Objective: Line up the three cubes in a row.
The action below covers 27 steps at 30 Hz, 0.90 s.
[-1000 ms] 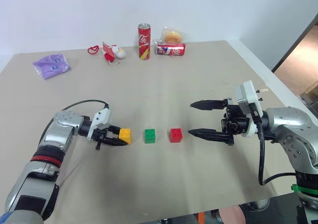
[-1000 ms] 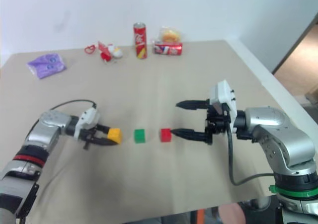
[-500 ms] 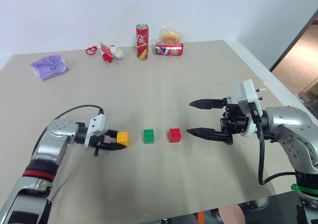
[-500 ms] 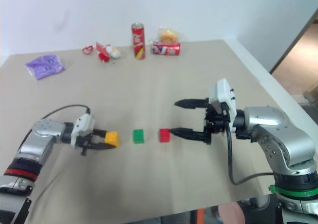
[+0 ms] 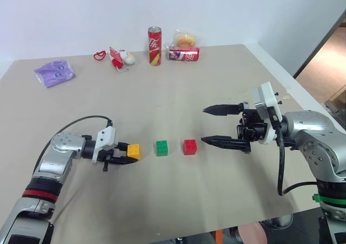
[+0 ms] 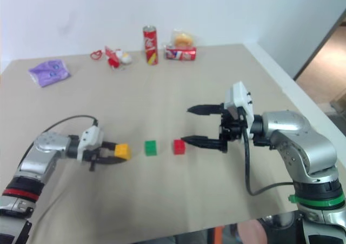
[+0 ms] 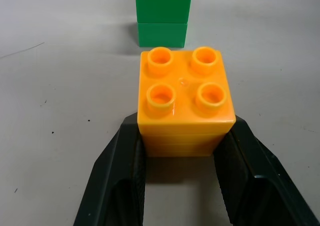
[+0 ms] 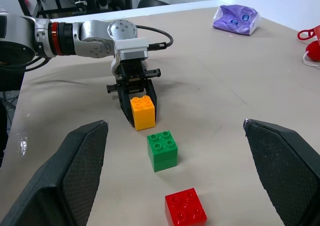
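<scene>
- The three blocks sit on the table (image 5: 178, 200) in one line across the robot's front: the yellow block (image 5: 134, 151) on its left, the green block (image 5: 161, 147) in the middle, the red block (image 5: 190, 146) on its right.
- The left claw (image 5: 122, 152) is clenched on the yellow block, one black finger (image 7: 122, 178) pressed to each side face; the block rests on the table with its studs up.
- From that claw the row runs straight ahead along the fingers: in the left wrist view the green block lies directly beyond the yellow one, apart from it by a small gap and roughly square to it.
- The right claw (image 5: 212, 126) is released, jaws spread wide, held well above the table on the red block's outer side; its lower finger (image 5: 224, 142) points at the block without touching it.
- Judgement: the row looks close to done, with the gaps about even.
- The left arm is the nearer one for any last nudge of the yellow block, and that nudge would run along the line of the row; letting go without dragging the block askew is the risk.
</scene>
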Tool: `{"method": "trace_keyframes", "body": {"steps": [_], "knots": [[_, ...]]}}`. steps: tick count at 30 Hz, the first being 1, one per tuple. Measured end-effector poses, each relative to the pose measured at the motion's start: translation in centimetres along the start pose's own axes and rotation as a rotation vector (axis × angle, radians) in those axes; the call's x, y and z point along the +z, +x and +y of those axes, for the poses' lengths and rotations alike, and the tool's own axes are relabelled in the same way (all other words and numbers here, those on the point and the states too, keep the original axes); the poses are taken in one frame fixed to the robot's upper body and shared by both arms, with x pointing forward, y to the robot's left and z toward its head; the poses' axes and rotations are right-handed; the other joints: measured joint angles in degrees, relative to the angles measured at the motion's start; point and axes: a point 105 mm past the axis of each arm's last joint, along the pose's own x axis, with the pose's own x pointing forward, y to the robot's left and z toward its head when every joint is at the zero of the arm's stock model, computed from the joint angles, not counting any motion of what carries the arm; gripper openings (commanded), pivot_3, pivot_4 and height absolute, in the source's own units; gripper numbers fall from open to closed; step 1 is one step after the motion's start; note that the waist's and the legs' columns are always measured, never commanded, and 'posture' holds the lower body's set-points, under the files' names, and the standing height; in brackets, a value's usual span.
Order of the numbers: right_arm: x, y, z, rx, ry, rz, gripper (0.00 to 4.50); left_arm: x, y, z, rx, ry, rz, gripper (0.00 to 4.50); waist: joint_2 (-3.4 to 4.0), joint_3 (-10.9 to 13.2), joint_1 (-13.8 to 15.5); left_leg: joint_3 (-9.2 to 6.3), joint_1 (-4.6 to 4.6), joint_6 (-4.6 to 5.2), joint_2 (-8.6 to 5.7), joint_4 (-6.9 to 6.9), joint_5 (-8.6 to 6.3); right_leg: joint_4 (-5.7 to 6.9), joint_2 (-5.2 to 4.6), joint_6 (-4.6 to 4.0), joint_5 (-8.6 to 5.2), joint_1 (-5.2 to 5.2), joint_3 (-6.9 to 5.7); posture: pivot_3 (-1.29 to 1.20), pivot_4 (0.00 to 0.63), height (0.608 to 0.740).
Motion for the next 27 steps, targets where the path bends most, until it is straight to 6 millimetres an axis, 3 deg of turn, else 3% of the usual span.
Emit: {"method": "trace_keyframes", "body": {"steps": [6, 7, 20, 24, 27], "knots": [[0.0, 0.0, 0.0, -0.001, 0.000, 0.000, 4.50, -0.4, 0.5, -0.3, -0.031, 0.016, 0.006, 4.37, 0.13, -0.1, 0.3, 0.00, 0.02, 0.29, -0.04, 0.08, 0.18, 0.01, -0.03, -0.10, 0.07, 0.05, 0.00, 0.00, 0.150, 0.740], [0.0, 0.0, 0.0, -0.001, 0.000, 0.000, 4.50, -0.4, 0.5, -0.3, -0.032, 0.016, 0.007, 4.46, 0.13, -0.1, 0.4, 0.00, 0.02, 0.44, -0.06, 0.09, 0.27, 0.01, -0.04, -0.08, 0.13, 0.07, 0.01, 0.00, 0.150, 0.740], [0.5, 0.2, -0.2, 0.016, -0.009, -0.022, 4.50, -1.1, -0.6, 0.6, 0.039, -0.004, 0.029, 4.46, 0.15, -0.1, -0.3, 0.01, 0.27, 0.92, -0.02, 0.07, 0.58, 0.01, 0.04, -0.05, 0.25, -0.02, 0.03, 0.00, 0.150, 0.740], [0.7, 0.5, -0.2, 0.041, -0.011, -0.023, 4.50, -1.6, -2.3, 1.2, 0.096, -0.022, 0.060, 4.46, 0.14, -0.1, -1.1, -0.07, 0.39, 1.00, 0.04, -0.04, 0.63, 0.01, 0.13, -0.08, 0.27, -0.05, -0.02, 0.00, 0.150, 0.740], [0.4, 0.6, -0.4, 0.058, 0.000, -0.017, 4.50, -2.0, -5.0, 2.0, 0.182, -0.039, 0.107, 4.46, 0.15, 0.0, -1.5, -0.07, 0.47, 1.00, 0.05, -0.08, 0.63, 0.02, 0.17, -0.21, 0.51, -0.13, -0.01, 0.00, 0.150, 0.740]]}}
